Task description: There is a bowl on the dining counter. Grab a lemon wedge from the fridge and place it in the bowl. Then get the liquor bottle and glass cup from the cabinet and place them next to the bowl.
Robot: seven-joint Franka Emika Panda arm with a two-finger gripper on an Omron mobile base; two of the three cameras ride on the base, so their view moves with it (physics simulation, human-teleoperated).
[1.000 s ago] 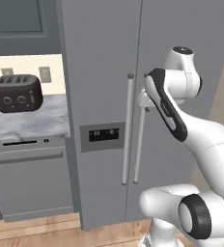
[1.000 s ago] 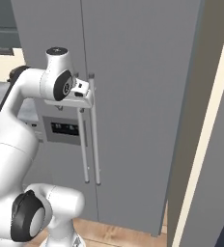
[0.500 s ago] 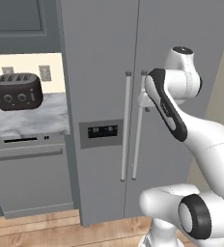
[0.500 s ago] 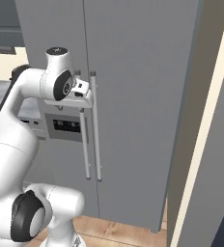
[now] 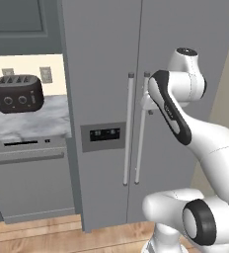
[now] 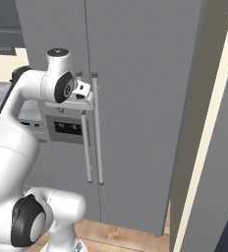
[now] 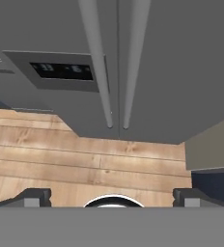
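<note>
Standing shut, the fridge (image 5: 111, 113) is being faced by the arm, with both doors closed and the two long pale handles (image 5: 129, 129) side by side down the middle. The gripper (image 7: 112, 197) is being held up high, close in front of the tops of those handles, and nothing is being held in it. Its fingers (image 7: 34, 197) are being kept far apart in the hand view, with the handles and the wood floor (image 7: 85, 159) seen between them. A dark panel (image 5: 103, 137) is being shown on the left door, below the gripper. A black toaster (image 5: 18, 93) is being kept on the marble worktop (image 5: 30, 121) to the left of the fridge.
</note>
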